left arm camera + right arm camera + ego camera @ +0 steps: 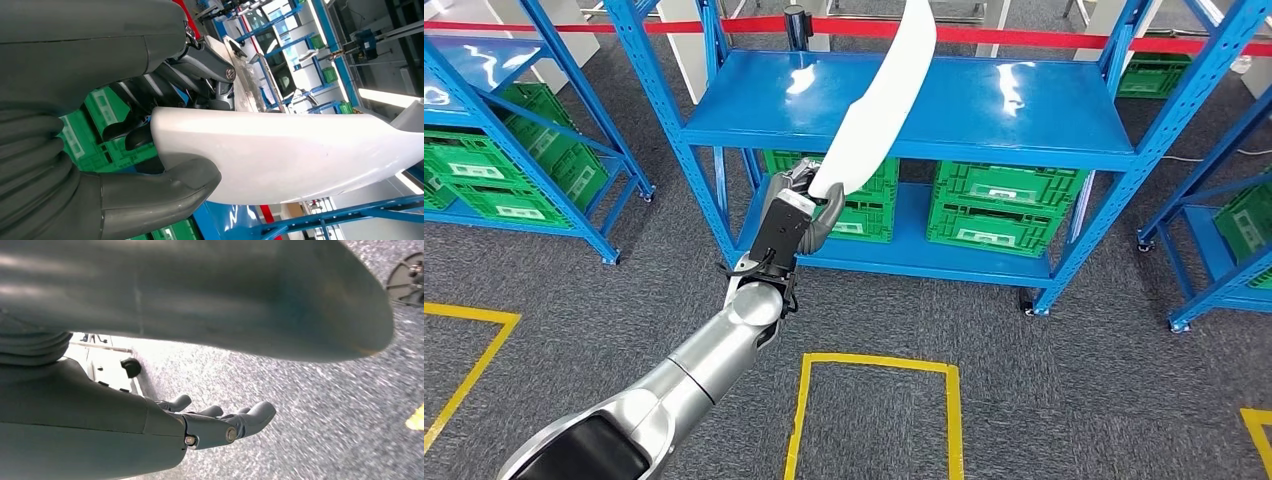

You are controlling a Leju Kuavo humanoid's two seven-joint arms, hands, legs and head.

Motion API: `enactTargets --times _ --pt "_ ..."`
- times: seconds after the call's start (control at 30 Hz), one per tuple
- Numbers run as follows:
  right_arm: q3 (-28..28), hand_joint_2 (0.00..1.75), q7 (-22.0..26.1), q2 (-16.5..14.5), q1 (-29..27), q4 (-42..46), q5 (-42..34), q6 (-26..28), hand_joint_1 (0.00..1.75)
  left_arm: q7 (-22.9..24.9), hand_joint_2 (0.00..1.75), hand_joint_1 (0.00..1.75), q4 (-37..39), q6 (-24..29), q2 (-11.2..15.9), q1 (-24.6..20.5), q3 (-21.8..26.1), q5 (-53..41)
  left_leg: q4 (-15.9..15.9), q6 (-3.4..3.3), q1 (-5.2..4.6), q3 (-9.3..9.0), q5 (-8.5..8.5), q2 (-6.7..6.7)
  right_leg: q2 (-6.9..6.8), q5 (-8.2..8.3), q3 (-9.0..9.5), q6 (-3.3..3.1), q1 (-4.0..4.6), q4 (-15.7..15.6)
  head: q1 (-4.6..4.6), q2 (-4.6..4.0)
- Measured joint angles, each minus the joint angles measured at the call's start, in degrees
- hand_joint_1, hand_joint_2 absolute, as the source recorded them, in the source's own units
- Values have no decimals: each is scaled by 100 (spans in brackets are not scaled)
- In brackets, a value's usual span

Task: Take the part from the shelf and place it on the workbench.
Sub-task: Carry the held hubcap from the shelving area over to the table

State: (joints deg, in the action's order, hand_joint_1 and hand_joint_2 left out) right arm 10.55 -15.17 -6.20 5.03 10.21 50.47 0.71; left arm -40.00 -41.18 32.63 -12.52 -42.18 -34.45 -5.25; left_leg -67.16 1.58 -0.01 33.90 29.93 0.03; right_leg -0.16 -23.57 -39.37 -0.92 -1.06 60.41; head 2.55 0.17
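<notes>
My left hand [802, 212] grips the lower end of a long, curved white part [879, 100], which rises up and to the right in front of the blue shelf [1014, 115]. In the left wrist view the thumb [165, 192] and dark fingers [150, 107] clasp the white part [290, 155]. My right hand [220, 425] hangs over the grey carpet, its fingers loosely extended and holding nothing.
Green crates [1004, 205] fill the blue shelf's lower level. More blue racks with green crates [519, 160] stand at left and right. Yellow floor markings [874, 400] lie on the grey carpet in front. A red barrier tape [1044, 38] runs behind the shelf.
</notes>
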Motion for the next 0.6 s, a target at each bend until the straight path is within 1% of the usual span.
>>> enactTargets --times 0.03,0.07,0.1,0.13,0.17,0.2,0.23,0.27,0.3,0.33,0.47,0.5,0.53,0.57,0.6 --pt "1 0 10 -3 0 1 10 -3 0 -2 175 175 -20 0 -3 -5 0 -2 387 -40 -21 -286 58 -4 -1 59 -30 29 0 -9 -3 0" --pt "1 0 18 -5 1 1 22 -8 0 -5 175 175 -38 0 -5 -13 0 -4 677 -76 -44 -465 140 -10 -2 115 -36 64 -9 -25 2 0" --pt "1 0 22 -8 1 2 34 -11 0 -9 175 175 -49 -1 -4 -19 0 -7 827 -106 -66 -532 186 -12 -3 174 -31 107 -20 -58 11 0" --pt "1 0 26 -9 0 1 43 -13 0 -11 175 175 -51 -2 -3 -24 0 -10 864 -137 -76 -502 138 -12 -4 239 -20 155 -30 -105 20 0" --pt "1 0 27 -10 -3 0 49 -13 0 -11 175 175 -48 -4 -1 -27 0 -13 909 -183 -74 -471 66 -2 2 249 -23 194 -41 -124 32 0" --pt "1 0 25 -10 -9 -1 52 -13 0 -10 175 175 -44 -12 -3 -27 0 -15 940 -233 -66 -438 -18 9 7 156 -48 225 -42 -87 32 0" --pt "1 0 25 -10 -15 -2 55 -12 0 -9 175 175 -41 -24 -7 -25 0 -21 972 -277 -52 -388 -110 18 13 -52 -101 251 -39 49 25 0" --pt "1 0 26 -10 -19 -3 57 -11 0 -9 175 175 -37 -34 -10 -25 0 -26 986 -306 -40 -340 -182 26 16 -289 -155 262 -42 214 18 0" --pt "1 0 27 -10 -20 -3 57 -11 0 -9 175 175 -35 -44 -13 -24 0 -31 988 -324 -37 -300 -225 23 16 -485 -200 271 -37 361 11 0" --pt "1 0 29 -10 -21 -3 58 -11 0 -9 175 175 -33 -48 -14 -22 0 -34 987 -329 -36 -274 -249 23 16 -593 -227 276 -37 459 8 0" --pt "1 0 30 -10 -20 -3 58 -11 0 -9 175 175 -32 -48 -14 -21 0 -35 986 -330 -37 -263 -259 23 17 -630 -237 279 -37 502 7 0" --pt "1 0 34 -9 -20 -3 59 -10 0 -9 175 175 -28 -48 -14 -17 0 -38 983 -331 -38 -225 -287 24 17 -726 -271 286 -37 658 6 0" --pt "1 0 40 -9 -19 -3 60 -9 0 -8 175 175 -21 -48 -14 -9 0 -42 979 -332 -40 -168 -326 26 17 -838 -315 296 -36 877 5 0" --pt "1 0 48 -7 -21 -3 62 -7 0 -7 175 175 -8 -49 -14 7 0 -46 962 -328 -41 -56 -399 30 17 -874 -323 310 -36 1142 5 0" --pt "1 0 55 -3 -20 -2 72 -4 0 -5 175 175 10 -49 -12 24 0 -51 908 -302 -36 123 -502 35 16 -835 -84 324 -39 1100 4 0"
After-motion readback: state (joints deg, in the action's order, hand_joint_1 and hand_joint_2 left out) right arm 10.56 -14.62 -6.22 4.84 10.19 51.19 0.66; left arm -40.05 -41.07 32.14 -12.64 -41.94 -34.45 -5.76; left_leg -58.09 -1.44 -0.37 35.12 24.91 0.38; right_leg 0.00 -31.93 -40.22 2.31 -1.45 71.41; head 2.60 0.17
